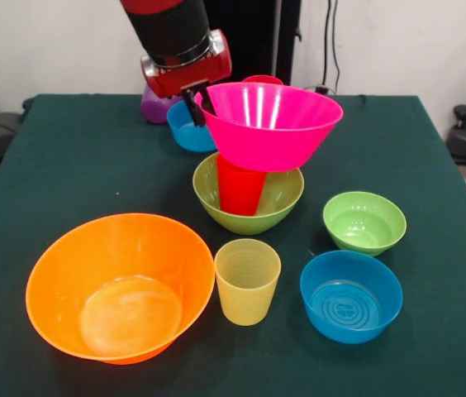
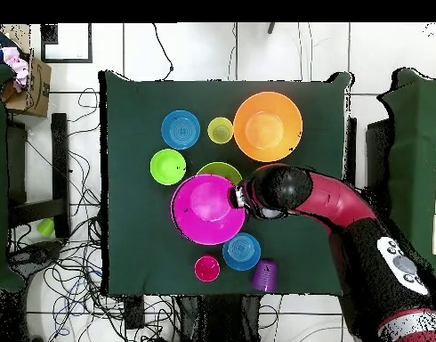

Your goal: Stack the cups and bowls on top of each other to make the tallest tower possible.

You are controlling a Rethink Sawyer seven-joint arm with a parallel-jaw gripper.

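Here hand [image 1: 199, 106] grips hot pink bowl [image 1: 270, 124] rim; blue bowl [image 1: 188, 129], purple cup [image 1: 157, 107] behind.

The tower [image 1: 254, 165] is standing in the middle of the surface [image 1: 51, 165]. Its bottom bowl [image 1: 287, 198] is sitting on the surface, the middle cup [image 1: 240, 186] is standing inside that bowl, and the top bowl [image 1: 270, 124] is resting on the cup.

From the front view, the front cup [image 1: 247, 281] is standing just before the tower. The biggest loose bowl [image 1: 117, 285] is sitting left of that cup. The right bowl [image 1: 363, 222] is sitting right of the tower, with the front-right bowl [image 1: 350, 295] before it.

Behind the tower on the left, the back bowl [image 1: 185, 132] is sitting with the back-left cup [image 1: 155, 107] behind it. The hidden cup [image 1: 262, 80] is peeking up behind the tower. The end effector [image 1: 197, 106] is hanging at the top bowl's back-left rim.
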